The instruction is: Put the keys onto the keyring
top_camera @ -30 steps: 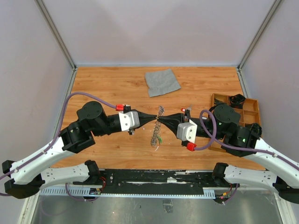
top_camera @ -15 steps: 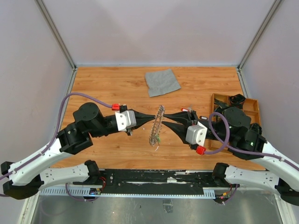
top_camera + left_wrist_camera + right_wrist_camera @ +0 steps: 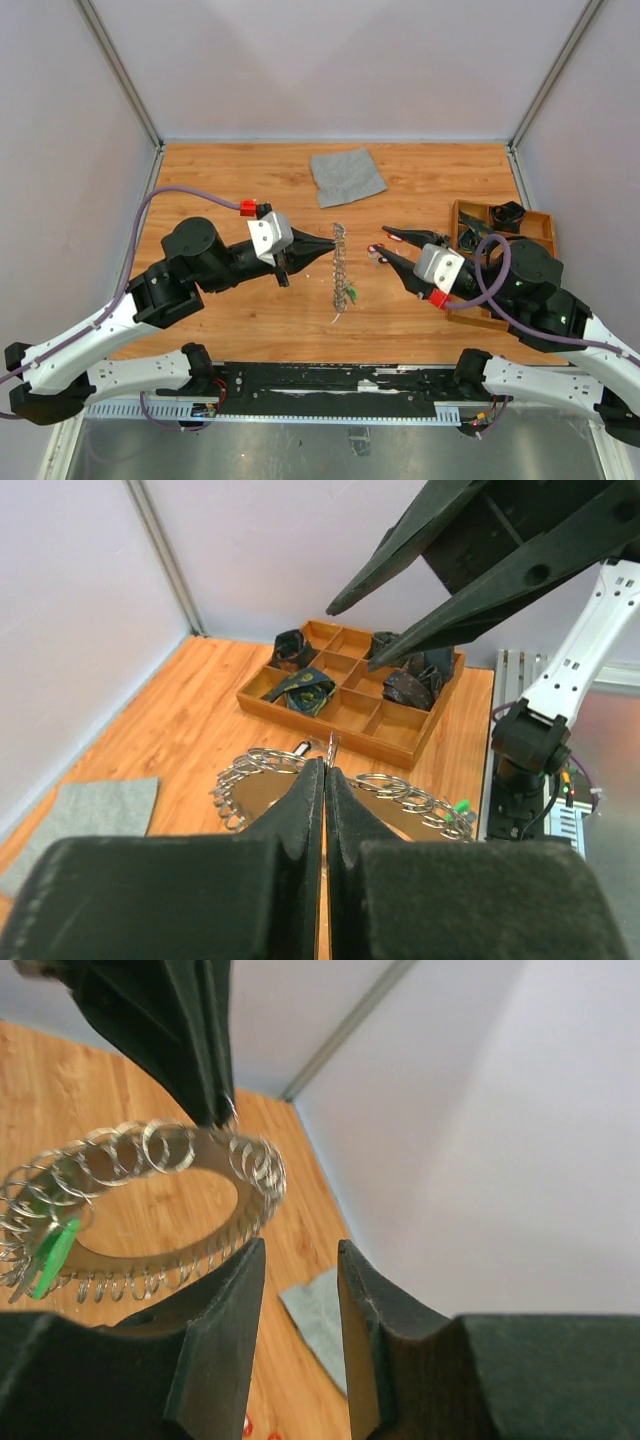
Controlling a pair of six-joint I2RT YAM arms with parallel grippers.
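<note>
Silvery keyring [image 3: 342, 264] hangs edge-on, clamped at its top rim in my fully closed left pincer [image 3: 331, 243]; my right pincer [image 3: 381, 241] stands part-open just beside it, holding nothing.

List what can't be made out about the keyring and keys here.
Top view: the keyring hangs edge-on from the shut left end effector; its keys are too small to count.
Left wrist view: that end effector's own fingers hide the ring's near rim and the grip point.
Right wrist view: the frame's left edge cuts off the ring's left side.
</note>
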